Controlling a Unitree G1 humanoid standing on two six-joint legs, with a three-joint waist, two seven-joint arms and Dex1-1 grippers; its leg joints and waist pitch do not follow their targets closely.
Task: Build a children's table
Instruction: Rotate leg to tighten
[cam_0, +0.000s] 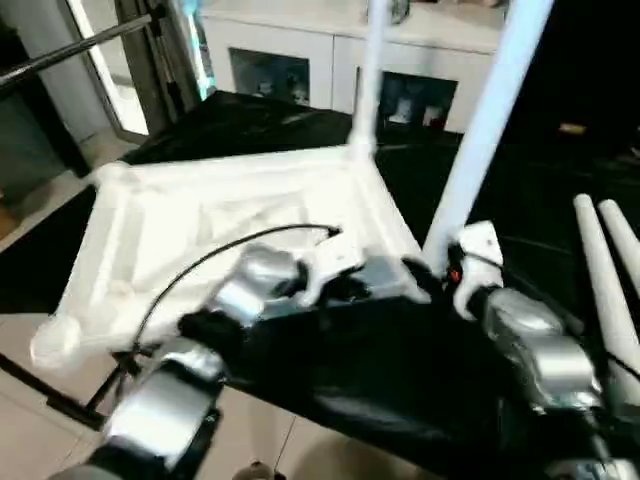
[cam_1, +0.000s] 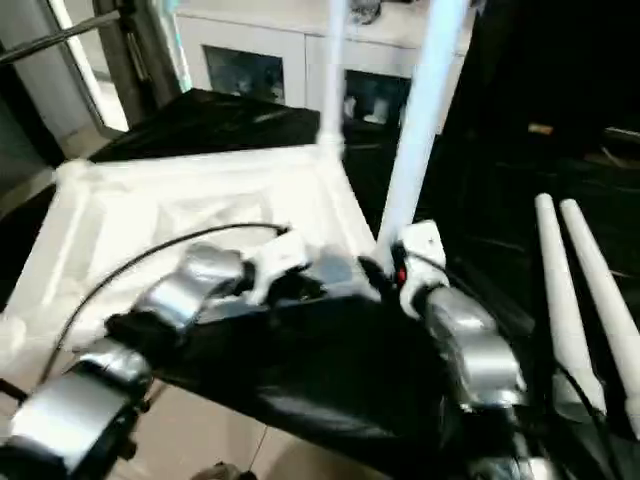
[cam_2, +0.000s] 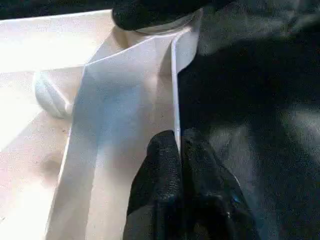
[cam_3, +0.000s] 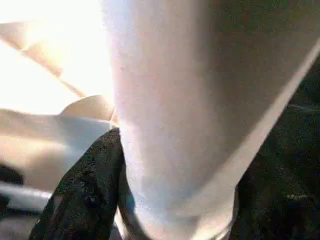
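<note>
While the white table top (cam_0: 230, 230) lies upside down on a black-covered surface (cam_0: 400, 390), its ribbed underside facing up, two legs already stand in its corner sockets: one thin-looking leg (cam_0: 368, 75) rises from the far right corner, and a second leg (cam_0: 485, 125) rises, leaning to the right, from the near right corner. The left gripper (cam_2: 179, 145) sits at the top's near right edge, its two black fingers (cam_2: 160, 165) pressed together on the thin upright rim there. The right gripper (cam_0: 440, 275) is at the foot of the near right leg; one black finger (cam_3: 87, 190) lies against the tube's side, with the jaws spread around the tube. Two more loose legs (cam_0: 610, 270) lie side by side on the black surface at the far right, well apart from the top. A white glass-door cabinet (cam_0: 300, 60) stands beyond the work surface
</note>
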